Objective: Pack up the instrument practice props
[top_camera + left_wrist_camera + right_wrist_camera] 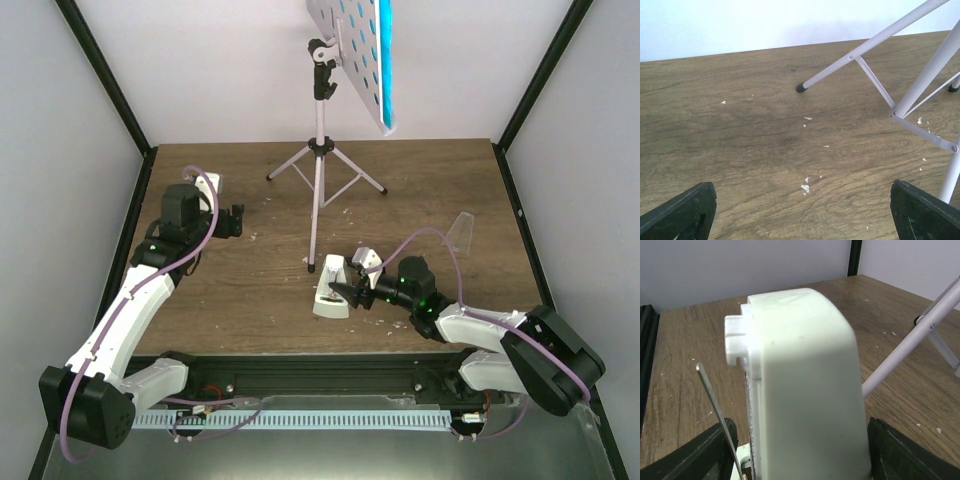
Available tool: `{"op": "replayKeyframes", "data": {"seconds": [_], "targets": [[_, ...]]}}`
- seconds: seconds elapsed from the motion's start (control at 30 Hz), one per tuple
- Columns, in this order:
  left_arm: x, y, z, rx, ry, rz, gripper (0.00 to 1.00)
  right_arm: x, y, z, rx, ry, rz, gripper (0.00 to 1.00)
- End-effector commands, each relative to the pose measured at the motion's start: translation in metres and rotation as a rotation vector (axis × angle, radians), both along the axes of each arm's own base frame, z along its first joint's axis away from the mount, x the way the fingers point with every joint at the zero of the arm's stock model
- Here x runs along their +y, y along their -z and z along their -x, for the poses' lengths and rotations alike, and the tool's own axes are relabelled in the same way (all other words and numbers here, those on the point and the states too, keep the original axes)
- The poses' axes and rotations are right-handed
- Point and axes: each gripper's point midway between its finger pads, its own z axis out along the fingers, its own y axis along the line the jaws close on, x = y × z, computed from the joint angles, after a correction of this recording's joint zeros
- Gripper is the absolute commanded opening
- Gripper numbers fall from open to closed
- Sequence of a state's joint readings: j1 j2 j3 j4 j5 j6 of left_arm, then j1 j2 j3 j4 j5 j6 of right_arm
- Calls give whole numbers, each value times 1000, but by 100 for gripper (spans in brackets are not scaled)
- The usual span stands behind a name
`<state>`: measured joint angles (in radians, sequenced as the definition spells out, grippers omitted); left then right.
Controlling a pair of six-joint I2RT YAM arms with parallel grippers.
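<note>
The pale pink-white music stand (322, 150) stands at the back centre on its tripod legs (875, 42), one of which also shows in the right wrist view (920, 335). A teal-covered booklet (386, 60) rests on its perforated desk (350, 45). The small white metronome (330, 290) sits on the table in front of the stand. My right gripper (350, 288) is open and straddles it; the metronome (805, 380) fills the gap, with its thin pendulum rod (715, 400) by the left finger. My left gripper (802, 215) hangs open over bare table at the left (232, 220).
A clear plastic piece (462, 232) stands on the table right of the metronome. White flecks (805, 187) are scattered over the wooden tabletop (250, 280). White walls with black corner posts (105, 75) enclose the table on three sides.
</note>
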<state>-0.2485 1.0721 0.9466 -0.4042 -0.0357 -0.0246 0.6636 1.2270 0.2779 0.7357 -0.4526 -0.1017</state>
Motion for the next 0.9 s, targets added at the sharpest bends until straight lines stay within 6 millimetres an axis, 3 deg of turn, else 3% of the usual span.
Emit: {"op": "replayKeyframes", "data": {"seconds": [0.0,0.3,0.87], "targets": [[0,-3,1,-20,9,0,96,5,-11,6,-13,-41,-44,70],[-1,-4,1,-21,9,2,96,7,-7,6,28,-69,-49,65],[-1,-3,1,-20,13,4,96,13,-8,-4,105,-69,-37,66]]}}
